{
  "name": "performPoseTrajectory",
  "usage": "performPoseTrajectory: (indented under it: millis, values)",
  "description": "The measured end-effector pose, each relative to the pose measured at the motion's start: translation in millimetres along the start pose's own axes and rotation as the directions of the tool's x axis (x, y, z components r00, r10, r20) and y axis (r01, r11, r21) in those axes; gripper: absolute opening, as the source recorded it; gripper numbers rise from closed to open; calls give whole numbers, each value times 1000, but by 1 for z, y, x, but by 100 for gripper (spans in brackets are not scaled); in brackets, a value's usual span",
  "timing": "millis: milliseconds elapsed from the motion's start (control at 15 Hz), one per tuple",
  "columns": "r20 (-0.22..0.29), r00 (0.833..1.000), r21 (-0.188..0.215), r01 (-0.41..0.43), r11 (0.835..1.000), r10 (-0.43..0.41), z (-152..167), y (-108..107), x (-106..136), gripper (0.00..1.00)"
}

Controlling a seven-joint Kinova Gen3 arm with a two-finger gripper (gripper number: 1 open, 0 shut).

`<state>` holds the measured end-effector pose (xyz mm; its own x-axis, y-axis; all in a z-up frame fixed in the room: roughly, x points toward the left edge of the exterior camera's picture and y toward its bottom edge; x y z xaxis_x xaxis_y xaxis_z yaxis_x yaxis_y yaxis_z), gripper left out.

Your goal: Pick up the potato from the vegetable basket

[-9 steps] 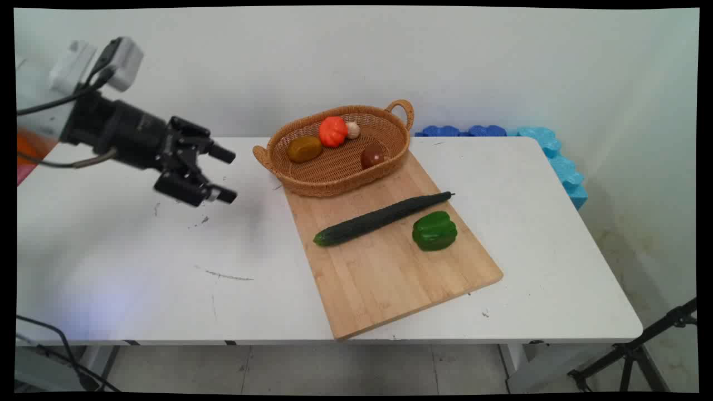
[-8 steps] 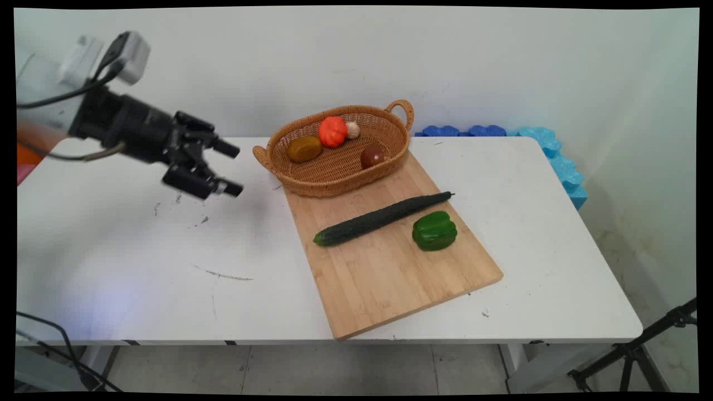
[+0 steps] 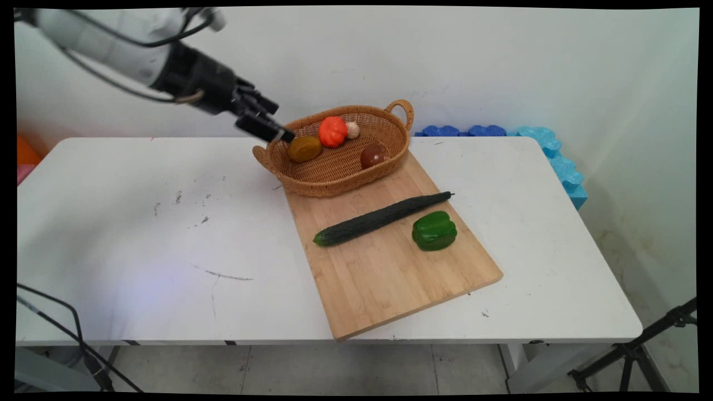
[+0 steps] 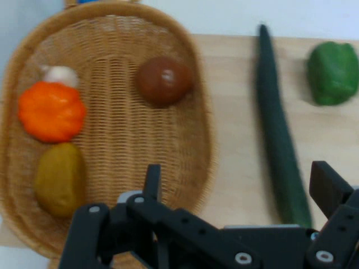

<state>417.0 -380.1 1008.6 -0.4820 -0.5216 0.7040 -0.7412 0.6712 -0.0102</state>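
Nearest the camera, the long dark green cucumber (image 3: 382, 218) and glossy green bell pepper (image 3: 434, 230) lie on the pale wooden cutting board (image 3: 390, 278). Farther back, my black two-finger gripper (image 3: 273, 123) hangs over the woven wicker basket (image 3: 312, 184)'s left rim beside the olive-brown potato (image 3: 304, 148), fingers spread wide, holding nothing.

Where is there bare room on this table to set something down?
The table's whole left half, left of the cutting board, is bare, as is the board's near end below the cucumber and pepper. The basket is crowded, with the open tool at its left rim.
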Motion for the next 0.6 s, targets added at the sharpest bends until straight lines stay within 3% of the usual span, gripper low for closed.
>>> performPoseTrajectory:
  millis: [333, 600]
  values:
    - [50, 996, 119, 71, 990, -78, 48, -39, 32, 100]
    - [108, 985, 193, 111, 975, -133, 93, -72, 42, 100]
